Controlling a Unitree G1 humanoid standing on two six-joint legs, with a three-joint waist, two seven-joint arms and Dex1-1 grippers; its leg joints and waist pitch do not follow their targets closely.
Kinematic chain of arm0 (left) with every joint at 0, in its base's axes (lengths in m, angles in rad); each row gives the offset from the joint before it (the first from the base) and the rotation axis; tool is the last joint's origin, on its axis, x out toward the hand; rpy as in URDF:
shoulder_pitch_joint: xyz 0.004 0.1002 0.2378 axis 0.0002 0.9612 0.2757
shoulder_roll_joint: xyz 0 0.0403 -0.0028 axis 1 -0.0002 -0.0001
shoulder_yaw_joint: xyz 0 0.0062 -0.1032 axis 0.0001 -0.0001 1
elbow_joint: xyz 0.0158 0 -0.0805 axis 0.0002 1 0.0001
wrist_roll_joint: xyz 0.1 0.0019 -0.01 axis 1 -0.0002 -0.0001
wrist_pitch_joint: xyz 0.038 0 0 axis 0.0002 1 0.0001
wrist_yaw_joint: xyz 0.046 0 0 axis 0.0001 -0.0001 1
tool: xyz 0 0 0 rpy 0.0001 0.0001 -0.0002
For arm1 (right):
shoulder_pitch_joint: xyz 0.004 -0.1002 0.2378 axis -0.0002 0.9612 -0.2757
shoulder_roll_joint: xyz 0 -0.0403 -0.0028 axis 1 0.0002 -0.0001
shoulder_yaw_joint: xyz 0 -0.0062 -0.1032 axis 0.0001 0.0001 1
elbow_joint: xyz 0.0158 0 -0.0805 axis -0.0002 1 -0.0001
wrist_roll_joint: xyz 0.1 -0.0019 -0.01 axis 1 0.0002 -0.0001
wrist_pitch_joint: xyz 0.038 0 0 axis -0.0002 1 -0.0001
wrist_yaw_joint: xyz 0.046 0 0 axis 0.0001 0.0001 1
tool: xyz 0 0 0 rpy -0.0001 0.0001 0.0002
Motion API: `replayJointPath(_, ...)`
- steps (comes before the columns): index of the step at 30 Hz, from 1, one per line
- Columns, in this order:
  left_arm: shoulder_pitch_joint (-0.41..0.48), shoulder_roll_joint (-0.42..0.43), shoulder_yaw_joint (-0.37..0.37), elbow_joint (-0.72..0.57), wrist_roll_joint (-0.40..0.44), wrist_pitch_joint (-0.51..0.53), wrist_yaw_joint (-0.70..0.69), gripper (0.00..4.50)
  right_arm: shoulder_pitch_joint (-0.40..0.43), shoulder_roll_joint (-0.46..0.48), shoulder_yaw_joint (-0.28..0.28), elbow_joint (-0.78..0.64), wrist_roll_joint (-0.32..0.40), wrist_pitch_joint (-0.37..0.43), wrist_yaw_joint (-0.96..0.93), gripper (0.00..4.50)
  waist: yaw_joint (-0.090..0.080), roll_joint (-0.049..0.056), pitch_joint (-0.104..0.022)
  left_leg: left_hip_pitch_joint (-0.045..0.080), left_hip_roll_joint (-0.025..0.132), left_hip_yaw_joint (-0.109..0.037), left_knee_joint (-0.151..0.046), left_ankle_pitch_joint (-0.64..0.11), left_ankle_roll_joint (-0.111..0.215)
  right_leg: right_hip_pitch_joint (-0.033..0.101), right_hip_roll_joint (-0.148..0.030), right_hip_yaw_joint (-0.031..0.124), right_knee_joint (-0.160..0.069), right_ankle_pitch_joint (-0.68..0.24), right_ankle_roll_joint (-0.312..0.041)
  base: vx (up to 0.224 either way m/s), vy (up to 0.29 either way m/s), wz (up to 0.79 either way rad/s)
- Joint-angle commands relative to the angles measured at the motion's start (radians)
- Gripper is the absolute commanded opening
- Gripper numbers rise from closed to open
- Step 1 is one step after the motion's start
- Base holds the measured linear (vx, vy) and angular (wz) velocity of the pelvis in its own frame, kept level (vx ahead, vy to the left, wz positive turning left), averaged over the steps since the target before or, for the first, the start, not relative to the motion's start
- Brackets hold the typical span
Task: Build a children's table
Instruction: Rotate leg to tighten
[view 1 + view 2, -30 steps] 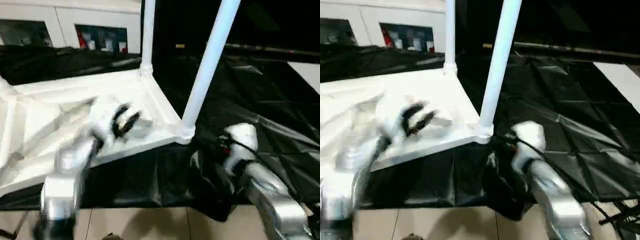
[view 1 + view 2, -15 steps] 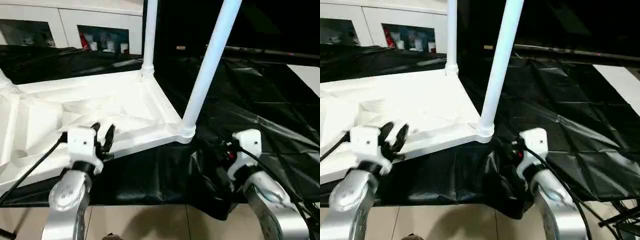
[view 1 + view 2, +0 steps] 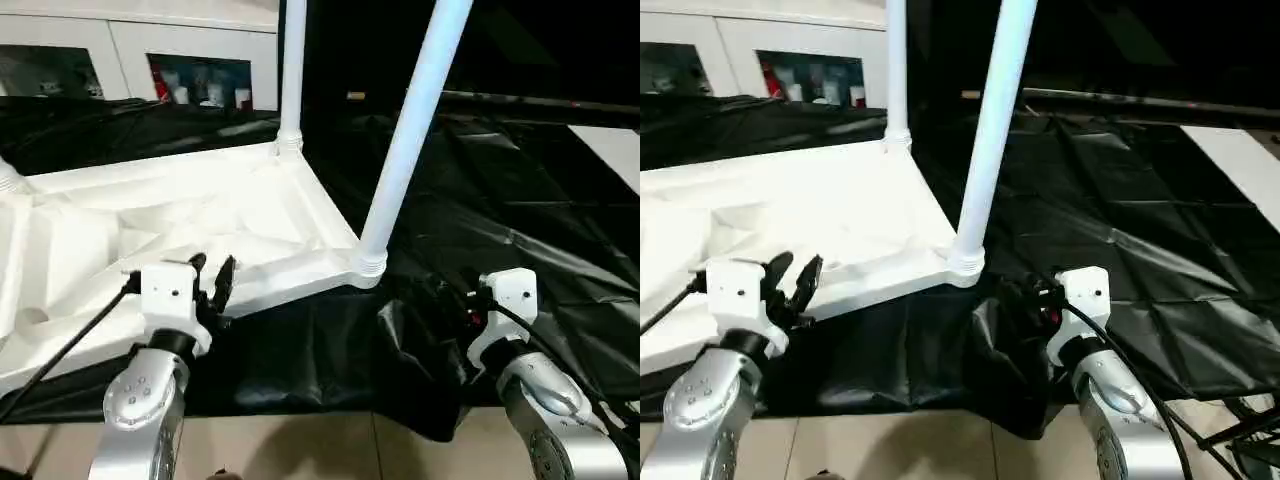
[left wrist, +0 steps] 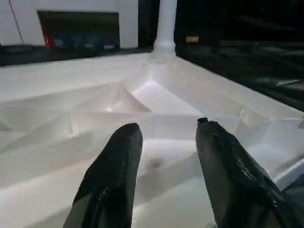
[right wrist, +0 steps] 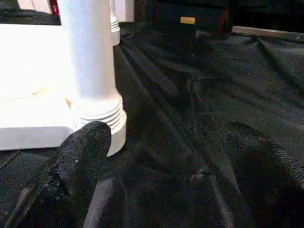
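The children's table lies upside down, its white tabletop (image 3: 150,215) showing a ribbed underside. One white leg (image 3: 410,130) stands in the near right corner socket (image 3: 367,266). A second leg (image 3: 292,70) stands in the far right corner. My left gripper (image 3: 212,274) hovers at the tabletop's near edge. It is open, and its black fingers (image 4: 118,166) point across the ribs with nothing between them. My right gripper (image 5: 164,135) is low over the black cloth, just right of the near leg's base (image 5: 97,114). It is wide open and holds nothing.
A black cloth (image 3: 500,200) drapes the work table and hangs in folds over its near edge (image 3: 400,380). White cabinets (image 3: 130,60) stand behind. Tiled floor (image 3: 300,450) lies below my arms. A black cable (image 3: 70,340) trails from my left wrist.
My left arm has drawn back from above the tabletop to its near edge. My right arm has shifted slightly rightward. Both grippers stay as open as before.
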Motion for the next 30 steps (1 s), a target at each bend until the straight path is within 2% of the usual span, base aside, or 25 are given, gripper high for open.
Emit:
replayJointPath(1,-0.007,-0.003,-0.022,-0.026,0.005,-0.006,0.015,2.15,-0.013,-0.015,-0.007,0.002,-0.003,0.002,0.010,4.15,-0.019,0.018,-0.023,0.047,-0.006,-0.007,-0.065,-0.673,0.028,0.009,-0.018,-0.013,-0.129,-0.696,0.000,0.000,0.000,0.00)
replayJointPath(2,-0.006,-0.004,-0.023,-0.020,0.006,-0.004,0.022,2.15,-0.020,-0.022,-0.005,0.020,-0.012,-0.010,0.011,4.15,-0.023,0.035,-0.021,0.051,-0.006,-0.011,-0.068,-0.692,0.026,0.013,-0.018,-0.017,-0.127,-0.679,-0.008,0.000,0.000,0.00)
replayJointPath(3,-0.007,0.001,-0.027,-0.019,0.006,0.001,0.020,2.15,-0.029,-0.028,-0.008,0.031,-0.014,-0.016,0.010,4.15,-0.030,0.022,-0.028,0.039,-0.004,-0.014,-0.072,-0.661,0.032,0.036,-0.026,-0.015,-0.121,-0.645,-0.018,0.070,0.040,-0.15)
replayJointPath(4,-0.006,0.004,-0.029,-0.021,0.006,0.005,0.017,2.15,-0.035,-0.028,-0.018,0.034,-0.008,-0.014,0.008,4.15,-0.032,0.024,-0.025,0.034,-0.005,-0.015,-0.075,-0.658,0.033,0.043,-0.028,-0.015,-0.120,-0.644,-0.020,0.080,0.043,-0.20)
replayJointPath(5,-0.006,0.010,-0.030,-0.026,0.009,0.012,0.014,2.15,-0.042,-0.025,-0.031,0.037,0.001,-0.010,0.002,4.15,-0.032,0.014,-0.036,0.024,-0.012,-0.011,-0.073,-0.604,0.040,0.057,-0.034,-0.005,-0.116,-0.633,-0.028,0.080,0.043,-0.20)
replayJointPath(6,-0.005,0.014,-0.031,-0.030,0.011,0.015,0.012,2.15,-0.046,-0.023,-0.041,0.037,0.008,-0.006,-0.002,4.15,-0.032,0.015,-0.035,0.025,-0.014,-0.008,-0.073,-0.588,0.043,0.054,-0.034,-0.002,-0.117,-0.636,-0.036,0.059,0.024,-0.12)
replayJointPath(7,-0.001,0.018,-0.027,-0.034,0.010,0.017,0.011,2.15,-0.048,-0.021,-0.047,0.046,0.011,-0.007,-0.006,4.15,-0.033,0.013,-0.045,0.023,-0.014,-0.002,-0.073,-0.512,0.061,0.064,-0.036,0.011,-0.107,-0.566,-0.084,0.060,0.007,-0.05)
replayJointPath(8,0.001,0.020,-0.025,-0.037,0.009,0.018,0.011,2.15,-0.050,-0.021,-0.051,0.052,0.011,-0.009,-0.007,4.15,-0.033,0.013,-0.046,0.019,-0.013,-0.001,-0.074,-0.491,0.066,0.068,-0.034,0.011,-0.103,-0.546,-0.095,0.060,0.007,-0.05)
replayJointPath(11,0.012,0.026,-0.016,-0.052,0.001,0.024,0.015,2.15,-0.046,-0.022,-0.050,0.070,-0.003,-0.018,-0.015,4.15,-0.025,0.011,-0.058,0.022,-0.014,0.013,-0.071,-0.344,0.111,0.085,-0.029,0.020,-0.079,-0.337,-0.191,0.088,-0.007,0.01)
replayJointPath(12,0.015,0.026,-0.014,-0.053,0.000,0.023,0.021,2.15,-0.046,-0.019,-0.049,0.068,0.002,-0.016,-0.015,4.15,-0.025,0.011,-0.058,0.022,-0.014,0.013,-0.071,-0.344,0.111,0.085,-0.029,0.020,-0.079,-0.337,-0.191,0.109,-0.013,0.05)
replayJointPath(13,0.019,0.024,-0.012,-0.054,0.001,0.021,0.030,2.15,-0.049,-0.019,-0.043,0.066,0.009,-0.012,-0.010,4.15,-0.020,0.003,-0.065,0.020,-0.021,0.017,-0.064,-0.246,0.142,0.099,-0.025,0.023,-0.066,-0.231,-0.221,0.115,-0.012,0.05)
replayJointPath(14,0.019,0.024,-0.012,-0.054,0.001,0.020,0.031,2.15,-0.050,-0.019,-0.042,0.066,0.009,-0.012,-0.009,4.15,-0.017,0.008,-0.068,0.018,-0.023,0.017,-0.062,-0.211,0.151,0.105,-0.024,0.022,-0.060,-0.196,-0.228,0.115,-0.012,0.05)
replayJointPath(17,0.015,0.020,-0.009,-0.051,-0.001,0.008,0.047,2.15,-0.080,-0.025,-0.015,0.084,-0.005,-0.022,0.010,4.15,-0.007,-0.009,-0.075,0.020,-0.035,0.016,-0.049,-0.071,0.207,0.122,-0.011,0.020,-0.042,-0.059,-0.234,0.120,-0.001,0.03)
replayJointPath(19,0.016,0.016,0.001,-0.050,-0.010,0.009,0.053,2.15,-0.089,-0.020,-0.017,0.094,0.002,-0.013,0.009,4.15,-0.004,-0.001,-0.079,0.023,-0.042,0.012,-0.042,-0.001,0.239,0.126,-0.005,0.018,-0.033,-0.007,-0.230,0.116,-0.002,0.08)
replayJointPath(20,0.017,0.014,0.010,-0.047,-0.016,0.015,0.058,2.15,-0.099,-0.020,-0.020,0.098,0.004,-0.007,0.007,4.15,0.009,0.010,-0.076,-0.061,-0.086,-0.024,0.005,0.090,0.410,0.184,-0.041,-0.033,-0.071,0.013,-0.125,0.113,-0.002,0.15)
replayJointPath(21,0.017,0.015,0.010,-0.046,-0.016,0.017,0.057,2.15,-0.100,-0.020,-0.021,0.097,0.005,-0.006,0.007,4.15,0.002,0.012,-0.075,-0.066,-0.088,-0.039,0.017,0.141,0.441,0.190,-0.031,-0.050,-0.066,0.001,-0.113,0.109,0.019,0.47)
replayJointPath(22,0.021,0.025,0.005,-0.049,-0.004,0.022,0.056,2.15,-0.106,-0.018,-0.031,0.097,0.011,-0.005,0.000,4.15,0.007,0.018,-0.068,-0.052,-0.093,-0.046,0.018,0.170,0.458,0.188,-0.021,-0.066,-0.075,-0.028,-0.105,0.113,0.037,0.70)
replayJointPath(23,0.028,0.031,0.000,-0.059,0.001,0.025,0.053,2.15,-0.107,-0.015,-0.040,0.096,0.017,-0.004,-0.005,4.15,-0.003,0.019,-0.067,-0.019,-0.095,-0.073,0.022,0.229,0.498,0.180,0.000,-0.087,-0.065,-0.056,-0.097,0.113,0.037,0.70)
replayJointPath(24,0.037,0.028,0.003,-0.082,-0.009,0.040,0.051,2.15,-0.109,-0.016,-0.044,0.099,0.012,-0.010,-0.012,4.15,-0.001,0.020,-0.062,-0.006,-0.099,-0.084,0.023,0.246,0.517,0.179,0.009,-0.094,-0.066,-0.071,-0.089,0.126,0.032,0.71)
replayJointPath(25,0.041,0.028,0.007,-0.089,-0.015,0.045,0.052,2.15,-0.109,-0.007,-0.056,0.102,0.022,-0.004,-0.022,4.15,-0.056,0.043,-0.075,0.182,-0.017,-0.186,0.010,0.356,0.591,0.028,0.043,-0.087,0.045,-0.204,-0.081,0.155,-0.038,0.50)
replayJointPath(26,0.041,0.028,0.007,-0.089,-0.015,0.045,0.052,2.15,-0.109,-0.007,-0.056,0.102,0.022,-0.004,-0.022,4.15,-0.068,0.021,-0.085,0.230,0.055,-0.250,-0.001,0.438,0.631,-0.032,0.021,-0.063,0.107,-0.262,-0.051,0.155,-0.038,0.50)
replayJointPath(27,0.050,0.033,0.007,-0.093,-0.014,0.044,0.053,2.15,-0.113,0.001,-0.071,0.112,0.022,0.001,-0.046,4.15,-0.052,0.002,-0.066,0.195,0.103,-0.256,-0.029,0.443,0.651,-0.063,-0.027,-0.009,0.150,-0.247,-0.008,0.127,-0.137,0.05)
replayJointPath(28,0.050,0.033,0.007,-0.093,-0.014,0.044,0.053,2.15,-0.113,0.001,-0.071,0.112,0.022,0.001,-0.046,4.15,-0.041,0.001,-0.060,0.183,0.097,-0.241,-0.032,0.401,0.636,-0.081,-0.041,0.012,0.159,-0.210,0.003,0.060,-0.160,-0.24)
replayJointPath(29,0.058,0.039,0.007,-0.096,-0.009,0.039,0.056,2.15,-0.117,0.008,-0.084,0.117,0.020,-0.005,-0.069,4.15,-0.023,-0.064,-0.041,0.096,-0.050,-0.117,-0.006,0.092,0.427,-0.006,-0.066,0.096,0.014,-0.087,-0.024,0.060,-0.160,-0.24)
replayJointPath(30,0.057,0.039,0.009,-0.093,-0.012,0.038,0.058,2.15,-0.121,0.016,-0.097,0.120,0.025,-0.007,-0.083,4.15,-0.023,-0.064,-0.041,0.096,-0.050,-0.117,-0.006,0.092,0.427,-0.006,-0.066,0.096,0.014,-0.087,-0.024,0.039,-0.149,-0.05)
